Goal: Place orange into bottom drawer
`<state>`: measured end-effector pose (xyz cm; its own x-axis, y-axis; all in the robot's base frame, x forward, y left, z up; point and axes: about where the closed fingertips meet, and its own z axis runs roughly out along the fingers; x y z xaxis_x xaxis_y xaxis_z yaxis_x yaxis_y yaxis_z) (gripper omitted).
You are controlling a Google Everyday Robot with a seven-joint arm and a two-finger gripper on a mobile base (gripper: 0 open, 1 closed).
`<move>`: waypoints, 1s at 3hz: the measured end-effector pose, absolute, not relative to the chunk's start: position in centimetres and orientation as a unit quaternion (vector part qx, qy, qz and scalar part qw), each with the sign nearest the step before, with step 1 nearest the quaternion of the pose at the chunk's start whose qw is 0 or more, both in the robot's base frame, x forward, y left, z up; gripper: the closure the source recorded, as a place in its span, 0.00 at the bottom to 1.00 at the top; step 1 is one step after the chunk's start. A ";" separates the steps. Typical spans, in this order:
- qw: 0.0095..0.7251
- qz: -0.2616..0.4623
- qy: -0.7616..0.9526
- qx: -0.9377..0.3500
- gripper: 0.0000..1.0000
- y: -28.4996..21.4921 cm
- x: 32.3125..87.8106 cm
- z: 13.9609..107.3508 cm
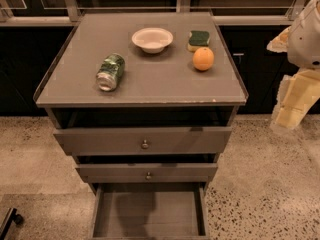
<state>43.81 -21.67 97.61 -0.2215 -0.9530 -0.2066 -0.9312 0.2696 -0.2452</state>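
1. You have one orange. It sits on the cabinet top, toward the right rear, just in front of the one green-and-yellow sponge.
2. Also on the top are one white bowl and one green can, which lies on its side.
3. You can count three drawers. The top drawer and middle drawer carry two round knobs, one each. The bottom drawer is pulled far out.
4. The one gripper hangs right of the cabinet, off the top and well apart from the orange. It is a pale smear, and it is spread wide open.
5. The arm is cut off by the right edge, and the bottom drawer's front by the lower edge.
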 end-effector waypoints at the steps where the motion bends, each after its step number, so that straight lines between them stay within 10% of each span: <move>1: 0.159 -0.034 0.781 -0.603 0.00 -21.7 43.8 97.6; 3: 0.225 -0.013 0.800 -0.556 0.00 -23.6 47.9 98.4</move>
<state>47.92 -23.60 98.42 -0.2815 -0.8953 -0.3452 -0.8837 0.3821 -0.2705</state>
